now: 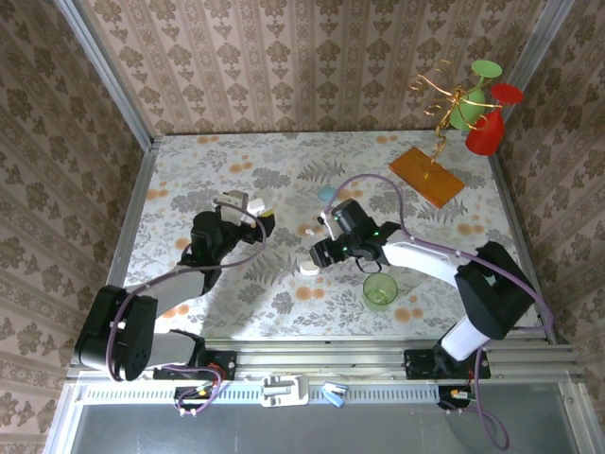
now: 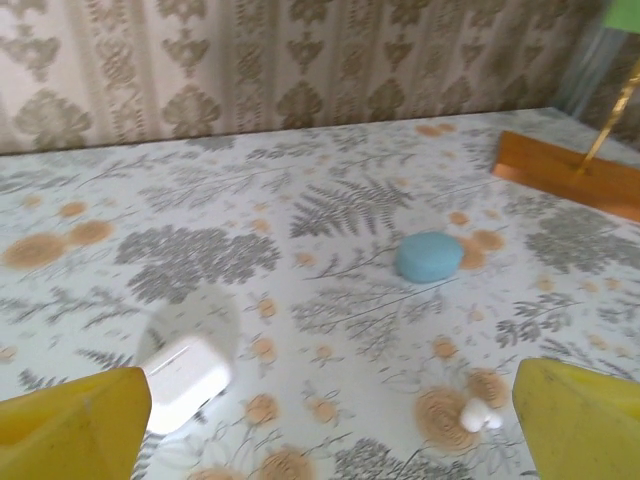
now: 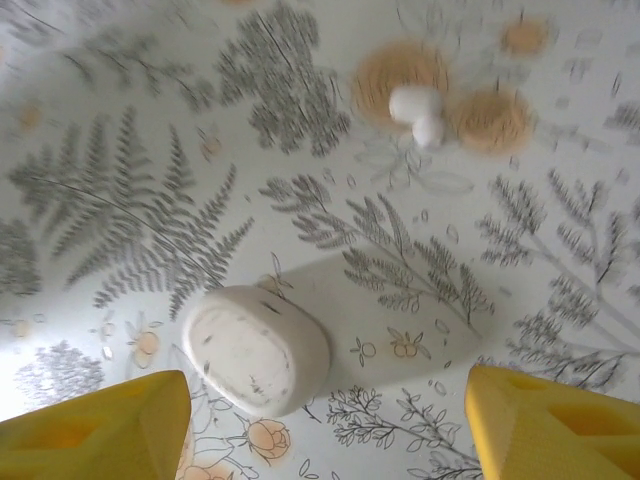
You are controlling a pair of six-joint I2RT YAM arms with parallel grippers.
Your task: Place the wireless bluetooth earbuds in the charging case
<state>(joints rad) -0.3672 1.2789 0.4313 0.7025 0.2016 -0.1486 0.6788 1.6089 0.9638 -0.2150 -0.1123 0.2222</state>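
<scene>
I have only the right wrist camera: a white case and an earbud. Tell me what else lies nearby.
Observer: A blue case lies farther back than that earbud.
Operator: Report the other end effector.
Observer: The left end effector is open, with a second white case lying beside it.
Operator: Name any obstacle.
Observer: A green cup stands close beside the right arm, on its near side.
</scene>
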